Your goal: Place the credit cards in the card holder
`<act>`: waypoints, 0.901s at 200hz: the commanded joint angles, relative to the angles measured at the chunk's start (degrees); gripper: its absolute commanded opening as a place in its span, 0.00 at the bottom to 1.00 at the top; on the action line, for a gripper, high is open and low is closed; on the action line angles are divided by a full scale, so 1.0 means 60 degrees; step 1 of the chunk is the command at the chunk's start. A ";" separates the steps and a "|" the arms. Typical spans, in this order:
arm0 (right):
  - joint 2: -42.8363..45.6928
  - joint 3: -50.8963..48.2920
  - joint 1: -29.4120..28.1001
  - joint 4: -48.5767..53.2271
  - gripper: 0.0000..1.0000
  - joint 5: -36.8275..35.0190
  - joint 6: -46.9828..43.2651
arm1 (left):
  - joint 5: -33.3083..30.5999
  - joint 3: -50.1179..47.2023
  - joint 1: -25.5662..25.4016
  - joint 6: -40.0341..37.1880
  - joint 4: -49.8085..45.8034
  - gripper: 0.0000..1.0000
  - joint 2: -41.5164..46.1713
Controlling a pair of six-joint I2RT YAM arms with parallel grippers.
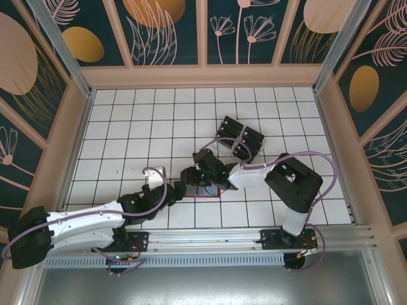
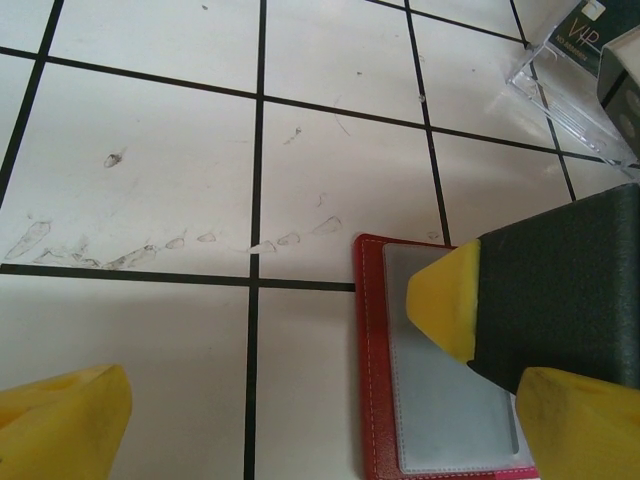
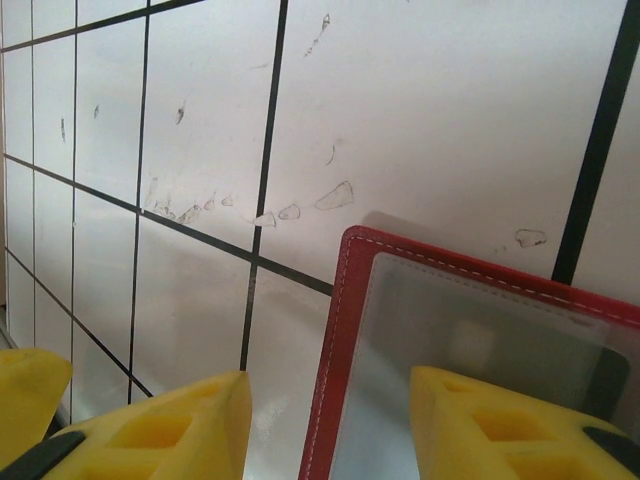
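Lying open and flat under the half-parted, empty right hand [image 3: 325,400], the card holder [image 3: 480,320] looks light and floppy; pin its red border. The left hand [image 2: 320,400] gapes wide beside it. Beyond, the credit cards [image 1: 241,136] look thin, stiff, slick: pinch their edges.

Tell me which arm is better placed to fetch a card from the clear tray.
Right, likely. The right gripper hovers over the card holder from the side of the clear tray holding the credit cards; the left gripper reaches in from the opposite side, farther away.
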State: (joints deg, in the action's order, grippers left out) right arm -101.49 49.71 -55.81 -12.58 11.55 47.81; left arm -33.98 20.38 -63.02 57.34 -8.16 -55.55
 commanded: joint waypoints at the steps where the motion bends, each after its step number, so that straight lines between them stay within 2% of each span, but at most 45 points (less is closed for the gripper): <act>1: 0.1075 0.0465 0.0030 0.0407 0.46 -0.0075 -0.0695 | -0.0247 0.0063 -0.0012 0.0140 -0.0150 0.99 -0.0129; 30: 0.2472 0.0460 0.0751 0.1741 0.47 -0.0358 -0.1254 | -0.0384 0.0423 -0.0008 -0.0122 -0.0085 0.99 -0.0396; 51: 0.3325 0.0514 0.1779 0.3289 0.47 -0.0623 -0.2080 | -0.0658 0.0830 -0.0010 -0.0509 -0.0016 0.99 -0.0753; 64: 0.3729 0.0649 0.2403 0.4346 0.47 -0.1246 -0.2940 | -0.0977 0.1234 0.0005 -0.0808 -0.0141 0.99 -0.1052; 89: 0.3941 0.1120 0.3411 0.6078 0.47 -0.2690 -0.4678 | -0.1365 0.2009 0.0244 -0.1437 -0.0279 0.99 -0.1685; 107: 0.3725 0.1470 0.3930 0.6678 0.46 -0.2839 -0.5705 | -0.0922 0.2416 0.0845 -0.1988 -0.0050 0.99 -0.2171; 150: 0.2653 0.2113 0.4017 0.7624 0.42 -0.3615 -0.6845 | 0.0062 0.3321 0.2046 -0.3082 0.0473 0.99 -0.3162; 180: 0.2347 0.2051 0.4027 0.7740 0.39 -0.4065 -0.7024 | 0.0577 0.3678 0.2579 -0.3083 0.0448 0.99 -0.3456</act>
State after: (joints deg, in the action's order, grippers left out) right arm -86.35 60.71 -31.59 29.80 -8.19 9.34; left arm -33.67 40.32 -49.69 41.32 -6.42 -75.53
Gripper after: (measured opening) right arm 0.402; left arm 0.988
